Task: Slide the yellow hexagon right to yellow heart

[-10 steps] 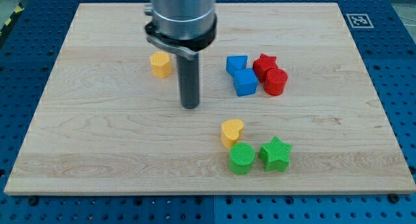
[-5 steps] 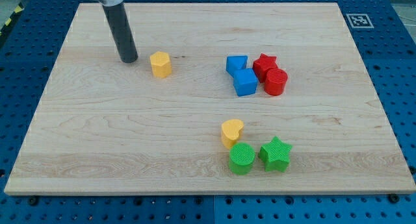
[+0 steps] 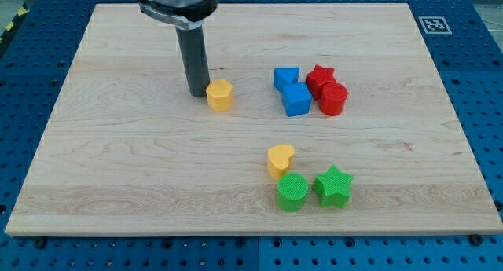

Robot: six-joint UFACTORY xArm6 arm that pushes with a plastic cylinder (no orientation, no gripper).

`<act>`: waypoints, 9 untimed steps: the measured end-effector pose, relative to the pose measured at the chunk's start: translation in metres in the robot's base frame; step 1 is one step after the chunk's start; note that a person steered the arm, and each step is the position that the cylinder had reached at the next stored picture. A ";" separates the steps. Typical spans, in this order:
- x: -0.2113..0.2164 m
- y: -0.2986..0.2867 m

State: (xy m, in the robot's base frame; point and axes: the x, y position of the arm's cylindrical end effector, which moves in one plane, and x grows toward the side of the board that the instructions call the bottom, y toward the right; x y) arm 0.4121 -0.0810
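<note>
my tip [image 3: 197, 94] moved rightward against the yellow hexagon [image 3: 220, 94], hexagon pushed right and slightly toward the view's bottom

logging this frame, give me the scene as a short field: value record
tip: my tip touches the yellow hexagon's left side
target block: yellow hexagon, upper middle of the board
goal block: yellow heart, lower and to the view's right of the hexagon
beside goal: green cylinder and green star, just below the heart
other cluster: two blue blocks and two red blocks, to the view's right
</note>
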 end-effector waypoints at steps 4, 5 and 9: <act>0.001 0.016; -0.011 0.021; -0.002 0.034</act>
State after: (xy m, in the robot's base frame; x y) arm 0.4097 -0.0468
